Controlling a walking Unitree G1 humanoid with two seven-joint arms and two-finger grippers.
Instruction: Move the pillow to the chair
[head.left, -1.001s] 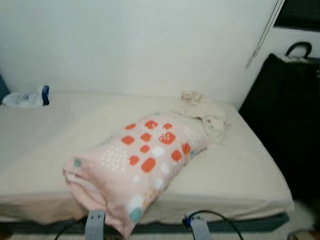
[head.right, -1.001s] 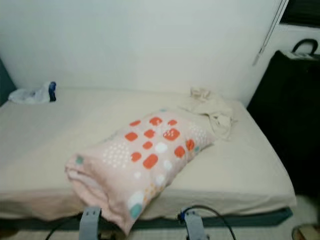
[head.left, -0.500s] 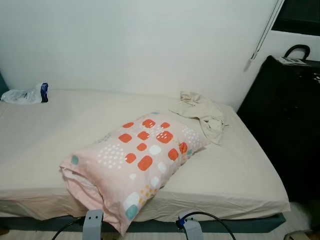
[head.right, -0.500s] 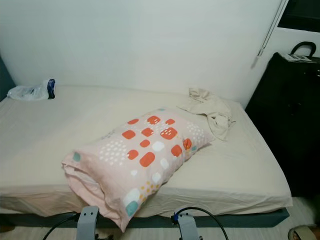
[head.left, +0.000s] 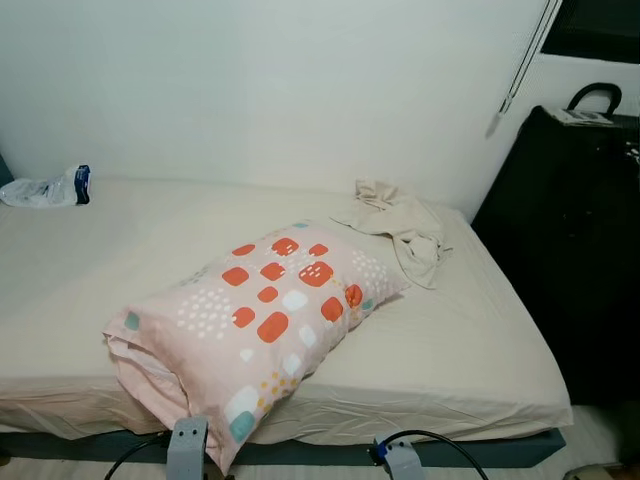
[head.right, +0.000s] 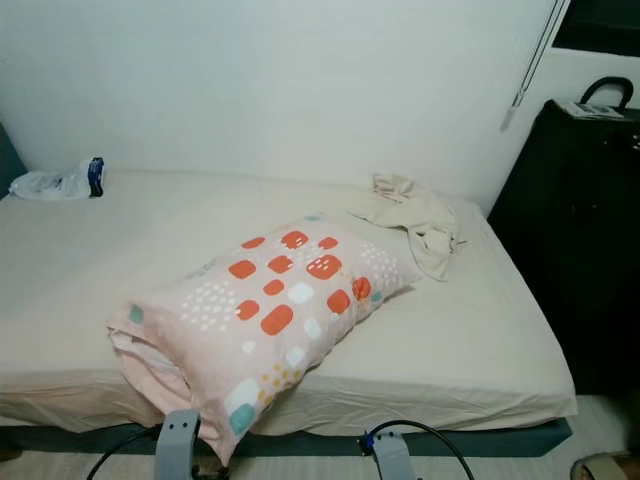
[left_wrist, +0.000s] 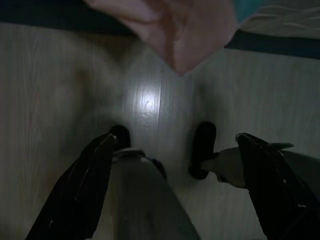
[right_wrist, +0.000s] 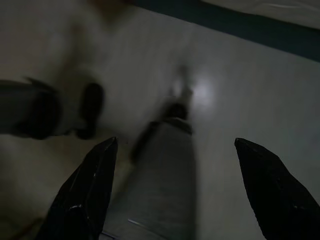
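Left pincer (left_wrist: 175, 145) and right pincer (right_wrist: 175, 150) hang down, fingers spread.

The bed (head.left: 470, 360) stands before me, its far edge against the wall (head.left: 280, 90). The pillow (head.left: 250, 320) lies slantwise on it, one end hanging over the near edge, the other end toward the bed's middle. A crumpled cloth (head.left: 400, 225) lies at the far right corner, just beyond the pillow's far end. A plastic bag (head.left: 45, 188) lies at the far left edge, well apart from both. A dark cabinet (head.left: 570, 240) stands beside the bed's right edge. My left gripper (left_wrist: 175, 145) and right gripper (right_wrist: 172, 150) hang low over the floor (left_wrist: 150, 90), before the bed's near edge.
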